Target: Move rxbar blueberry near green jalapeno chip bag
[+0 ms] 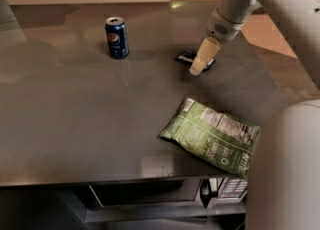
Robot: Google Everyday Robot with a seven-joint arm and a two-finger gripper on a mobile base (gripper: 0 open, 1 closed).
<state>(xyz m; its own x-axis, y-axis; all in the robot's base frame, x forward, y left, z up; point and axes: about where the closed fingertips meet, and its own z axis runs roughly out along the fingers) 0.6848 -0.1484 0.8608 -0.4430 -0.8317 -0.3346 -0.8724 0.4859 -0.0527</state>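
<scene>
The rxbar blueberry (pixel 186 57) lies flat on the grey counter, a small dark blue wrapper, partly hidden behind my gripper. My gripper (pixel 198 67) hangs from the arm at the upper right, its pale tip directly in front of and over the bar's right part. The green jalapeno chip bag (pixel 212 135) lies flat near the counter's front right edge, well below the bar.
An upright blue Pepsi can (pixel 117 37) stands at the back left of the counter (pixel 75 114). A large pale part of the robot (pixel 285 174) fills the lower right corner. A microwave (pixel 150 194) sits under the counter's front edge.
</scene>
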